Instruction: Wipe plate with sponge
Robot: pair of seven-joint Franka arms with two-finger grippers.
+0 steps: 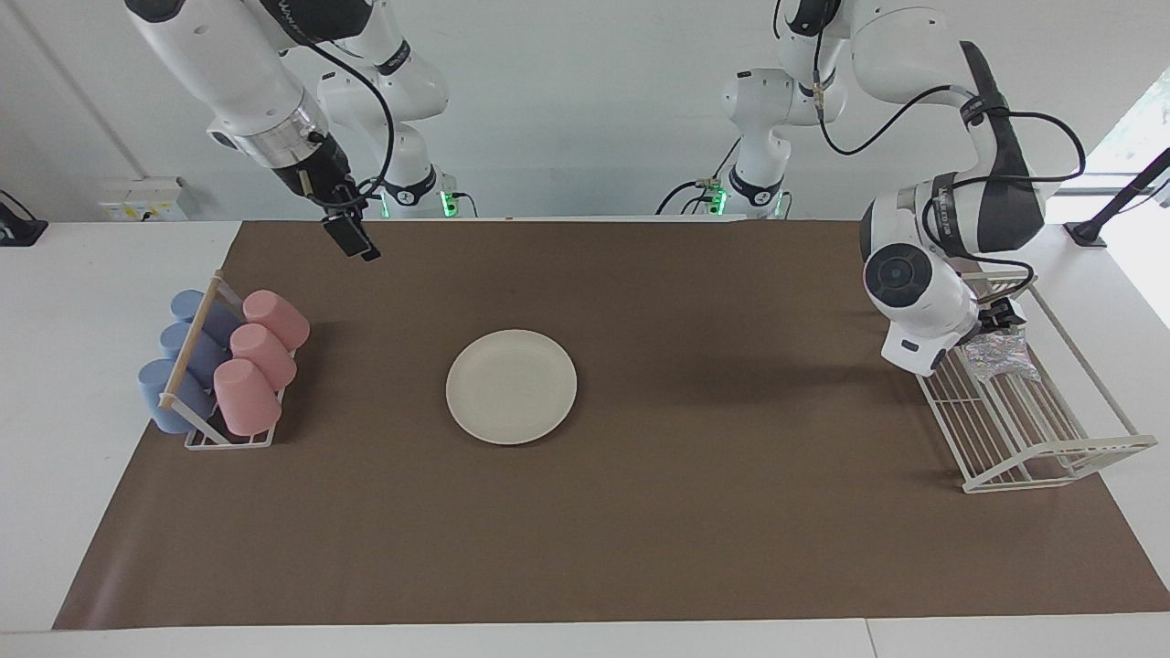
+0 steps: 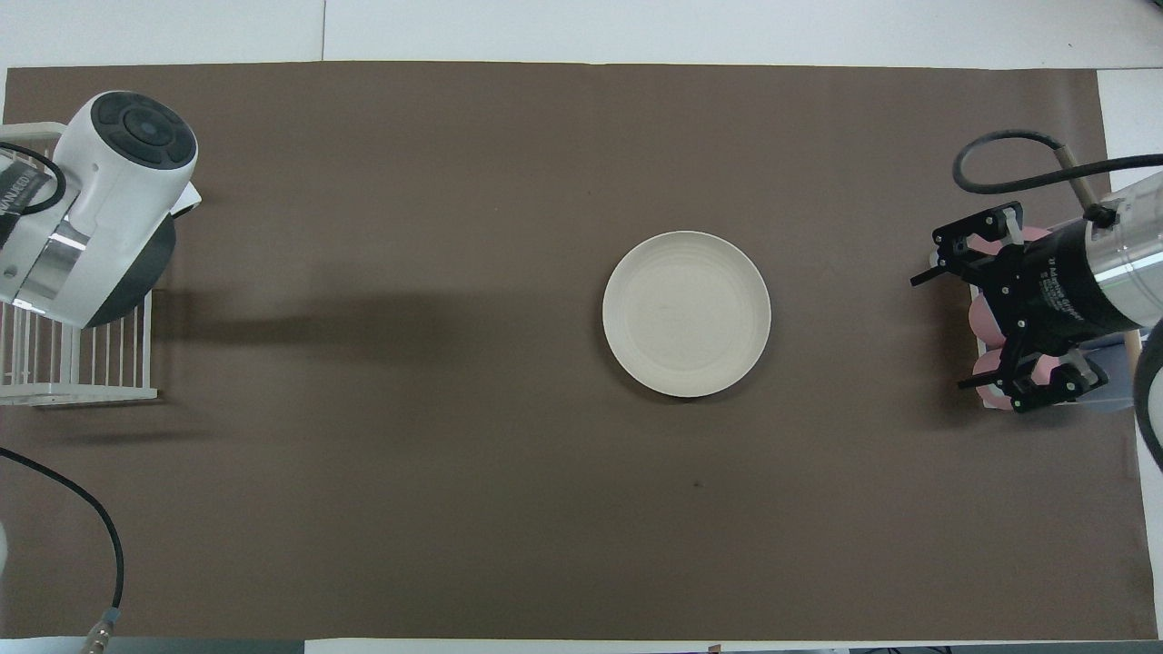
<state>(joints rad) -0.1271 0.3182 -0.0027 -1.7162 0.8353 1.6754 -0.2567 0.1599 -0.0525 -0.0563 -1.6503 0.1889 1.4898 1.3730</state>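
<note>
Cups (image 1: 224,361) in rack, right gripper (image 2: 999,309) above, fingers spread, empty. Plate (image 1: 511,387) mid-mat. Sponge (image 1: 998,355) in wire basket (image 1: 1033,429): facing view shows left gripper (image 1: 996,320) there, open; overhead hides both.

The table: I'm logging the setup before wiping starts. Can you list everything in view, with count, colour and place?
plate: one, cream-white, mid-mat
sponge: one, silvery-grey, in the wire rack
wire rack: one, white, at the left arm's end of the table
pink cups: three, on their sides in the cup holder
blue cups: three, beside the pink ones in the cup holder
cup holder: one, white with a wooden rod, at the right arm's end
mat: one, brown, covering the table
table: one, white
left end effector: black, low in the wire rack at the sponge
right end effector: black, open, raised over the mat near the cup holder
</note>
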